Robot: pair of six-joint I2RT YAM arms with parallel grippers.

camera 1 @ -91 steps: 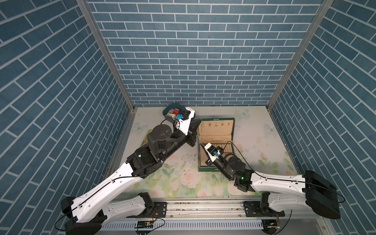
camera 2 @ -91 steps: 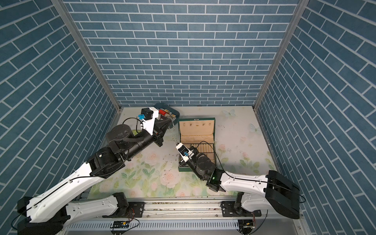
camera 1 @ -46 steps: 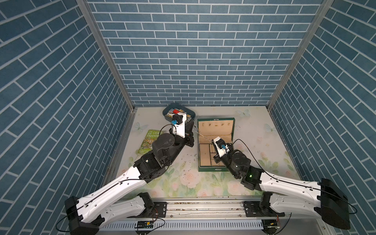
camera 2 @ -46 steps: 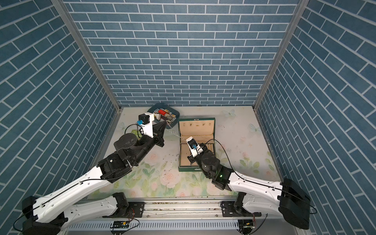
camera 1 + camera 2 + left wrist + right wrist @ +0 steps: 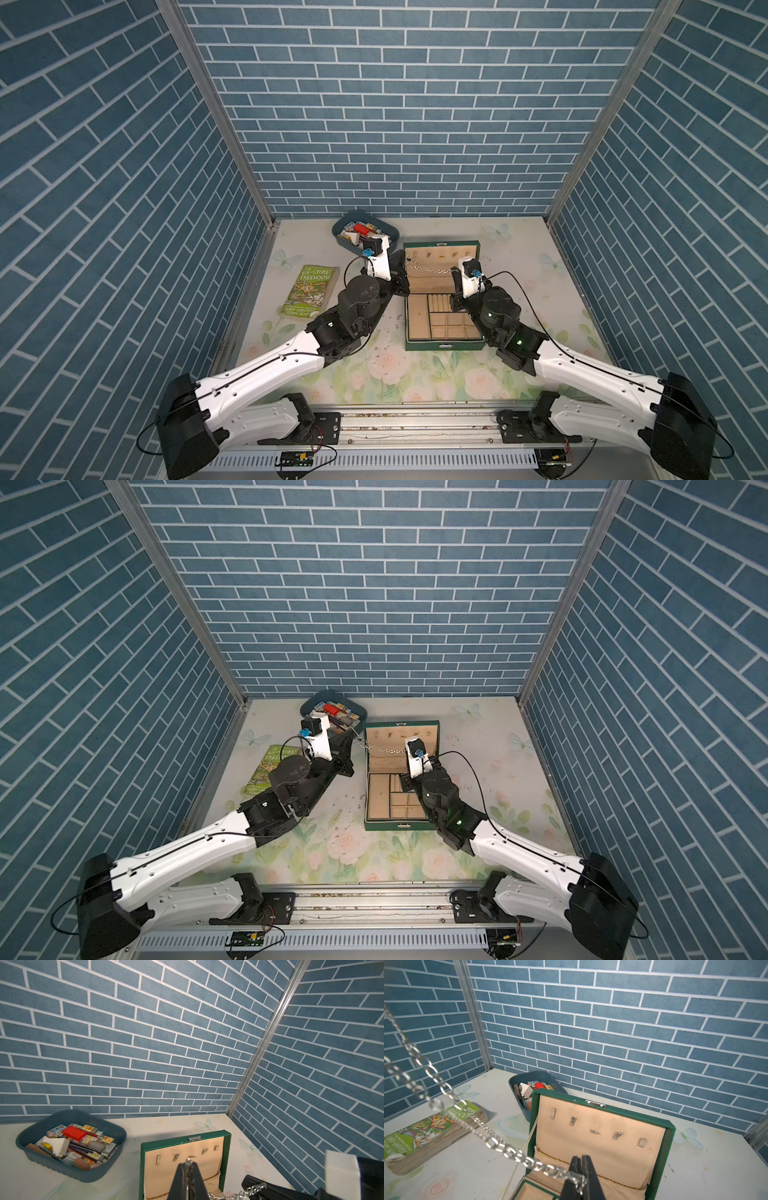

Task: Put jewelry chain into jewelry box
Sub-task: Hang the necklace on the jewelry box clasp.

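The jewelry chain point(image 5: 430, 269) hangs stretched between my two grippers, in front of the raised lid of the jewelry box point(image 5: 444, 345), which is dark green with beige lining. My left gripper point(image 5: 188, 1163) is shut on one end, and a link pokes out past its tips. My right gripper point(image 5: 581, 1158) is shut on the other end. From there the chain point(image 5: 508, 1153) runs off towards the left arm. In both top views the left gripper point(image 5: 355, 736) is at the lid's left edge. The right gripper point(image 5: 456, 274) is over the box's right half.
A blue-grey bin point(image 5: 390, 227) of small items stands behind the left gripper, by the back wall. A green book point(image 5: 309, 291) lies on the floral mat left of the left arm. The box's divided compartments point(image 5: 399, 804) lie open below the right wrist.
The left gripper has moved down. The right gripper has moved back and to the right over the box. The chain now spans between them.
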